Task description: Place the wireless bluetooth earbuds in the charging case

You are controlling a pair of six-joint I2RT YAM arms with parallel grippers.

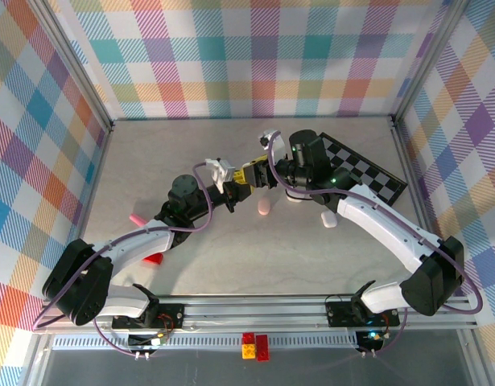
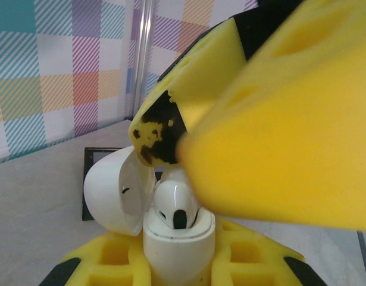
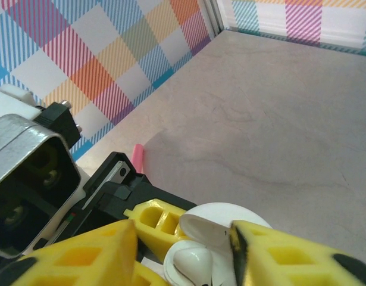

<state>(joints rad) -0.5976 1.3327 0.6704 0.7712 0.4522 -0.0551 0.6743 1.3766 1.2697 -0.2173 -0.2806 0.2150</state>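
Observation:
A small white charging case (image 2: 177, 250) stands upright with my left gripper (image 2: 178, 262) shut on it, yellow fingers (image 2: 105, 262) on both sides. Its lid (image 2: 114, 190) hangs open to the left. One glossy white earbud (image 2: 178, 205) sits in the case, head sticking out. My right gripper (image 3: 183, 229) is directly over it, and its yellow fingers (image 3: 290, 256) stand either side of the earbud (image 3: 194, 265) with a gap. In the top view both grippers, left (image 1: 239, 177) and right (image 1: 260, 174), meet above mid-table.
A pink oval case (image 1: 264, 208) and a white piece (image 1: 329, 219) lie on the table below the grippers. A checkered mat (image 1: 364, 169) lies back right. A pink stick (image 1: 138, 218) and a red block (image 1: 153, 258) lie left. Red and yellow bricks (image 1: 255, 346) sit on the front rail.

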